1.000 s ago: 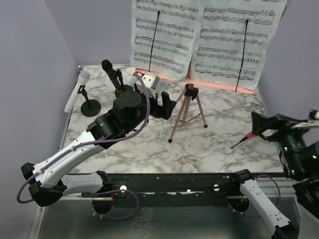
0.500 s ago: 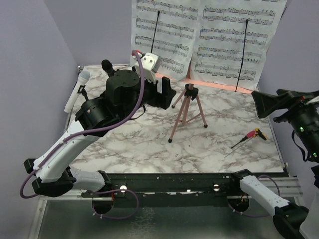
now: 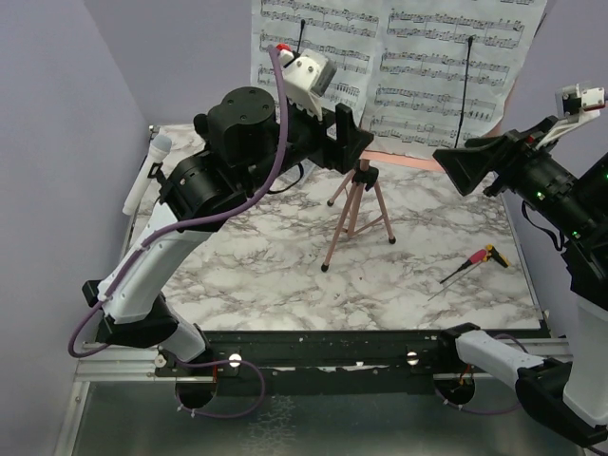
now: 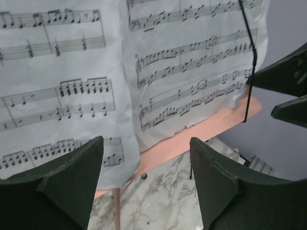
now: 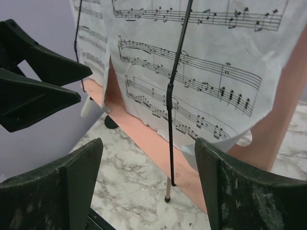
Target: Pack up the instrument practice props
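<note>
Alignment matters most here. Left claw (image 3: 353,133) and right claw (image 3: 454,169) both hover empty with jaws spread wide, facing the white sheet-music pages (image 3: 399,66), which lean on the pink board (image 4: 201,134) behind the tripod (image 3: 356,214). Left claw hangs just above the tripod's head and right claw is well to its right. Each should probably pinch one page's lower edge, clear of the black wire retainers (image 3: 465,95), then lift evenly so nothing tears or knocks the tripod.

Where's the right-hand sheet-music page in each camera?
Top external: right-hand page at upper centre-right.
Left wrist: page fills the upper right half.
Right wrist: page spans centre to right.
Shared landmark: thin black wire running down that page.
</note>
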`<state>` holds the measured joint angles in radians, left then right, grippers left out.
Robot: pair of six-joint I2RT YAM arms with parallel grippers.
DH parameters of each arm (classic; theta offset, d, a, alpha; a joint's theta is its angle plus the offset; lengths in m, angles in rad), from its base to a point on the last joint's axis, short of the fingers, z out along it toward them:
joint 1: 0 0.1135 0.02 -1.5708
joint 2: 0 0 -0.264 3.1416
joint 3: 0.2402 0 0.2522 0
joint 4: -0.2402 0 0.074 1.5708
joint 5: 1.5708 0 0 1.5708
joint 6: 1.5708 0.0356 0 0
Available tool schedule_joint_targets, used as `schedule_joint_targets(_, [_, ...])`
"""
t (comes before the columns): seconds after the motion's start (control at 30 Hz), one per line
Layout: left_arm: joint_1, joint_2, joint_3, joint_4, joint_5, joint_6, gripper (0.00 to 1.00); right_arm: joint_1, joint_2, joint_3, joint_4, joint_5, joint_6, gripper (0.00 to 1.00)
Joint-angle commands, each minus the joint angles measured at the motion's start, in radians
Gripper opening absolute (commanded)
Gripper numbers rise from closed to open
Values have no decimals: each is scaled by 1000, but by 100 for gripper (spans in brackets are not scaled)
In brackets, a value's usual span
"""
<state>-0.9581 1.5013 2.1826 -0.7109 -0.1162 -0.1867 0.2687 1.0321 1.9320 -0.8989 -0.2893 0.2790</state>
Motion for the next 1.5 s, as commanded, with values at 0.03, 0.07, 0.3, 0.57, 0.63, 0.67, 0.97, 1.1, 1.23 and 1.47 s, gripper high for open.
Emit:
schedule_joint_targets(0.03, [-5,78,112,72,93,21,73,-2,28,21,101,-129,68,80])
schedule_joint_targets(0.07, [-5,85,123,83,81,27,73,-2,25,17,113,-122,76,79])
schedule_joint_targets(0.3, [-5,107,147,179,12,68,69,-2,18,39,136,-34,68,75])
schedule_joint_targets(0.57, [-5,147,154,316,-7,83,63,-2,44,36,195,22,74,62])
schedule_joint_targets(0.63, [-6,169,173,335,-8,81,61,-2,42,25,218,45,73,60])
schedule_joint_targets(0.67, [-5,181,184,341,-9,78,60,-2,41,19,231,52,72,58])
schedule_joint_targets(0.97, [-1,234,224,427,-50,96,54,-2,61,-18,313,57,74,49])
schedule_joint_targets(1.1, [8,230,224,453,-66,103,52,-2,70,-28,335,57,77,45])
schedule_joint_targets(1.23, [20,233,224,471,-38,90,52,-2,75,-39,355,49,78,37])
schedule_joint_targets(1.47, [39,248,221,502,22,50,50,-2,71,-56,380,44,75,24])
